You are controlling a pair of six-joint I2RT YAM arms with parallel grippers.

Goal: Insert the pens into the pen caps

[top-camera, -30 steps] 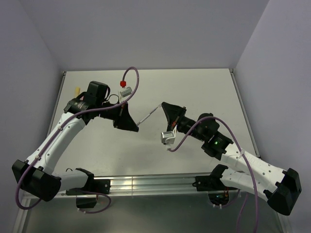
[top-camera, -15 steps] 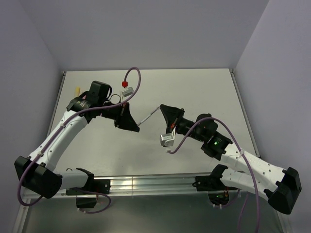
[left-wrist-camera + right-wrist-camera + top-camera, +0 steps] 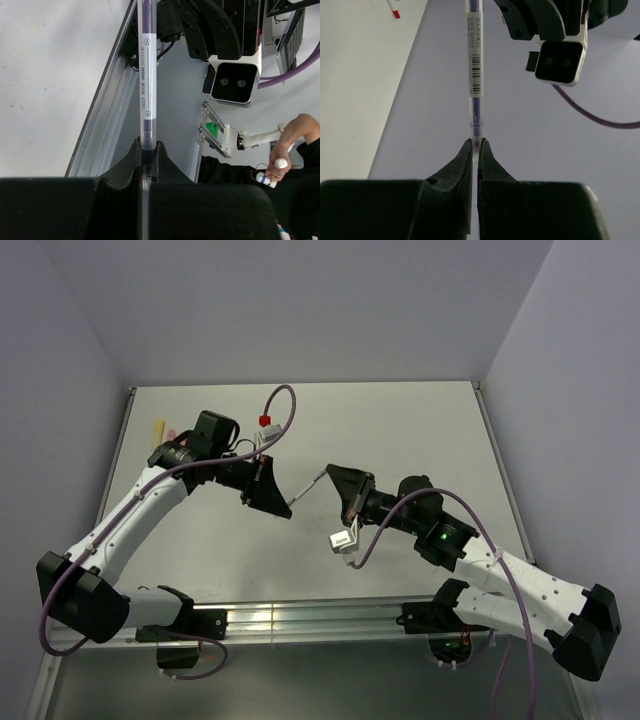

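so the left gripper (image 3: pixel 283 505) and right gripper (image 3: pixel 331 475) are both clamped on one thin pen (image 3: pixel 308 489) over mid-table (image 3: pixel 420 430), lying 8-to-2 o'clock, and they've just squeezed closer together, which looks like the capping push happening.

Robotics laboratory: enclosed test cell.
White-and-black jointed robot arms (image 3: pixel 130 525) bolted to a ribbed aluminium rail (image 3: pixel 300 618) at a pale grey counter (image 3: pixel 420 430); bare lilac-grey enclosure walls (image 3: pixel 300 310); purple cabling (image 3: pixel 592 119); a white two-lens camera (image 3: pixel 235 82).
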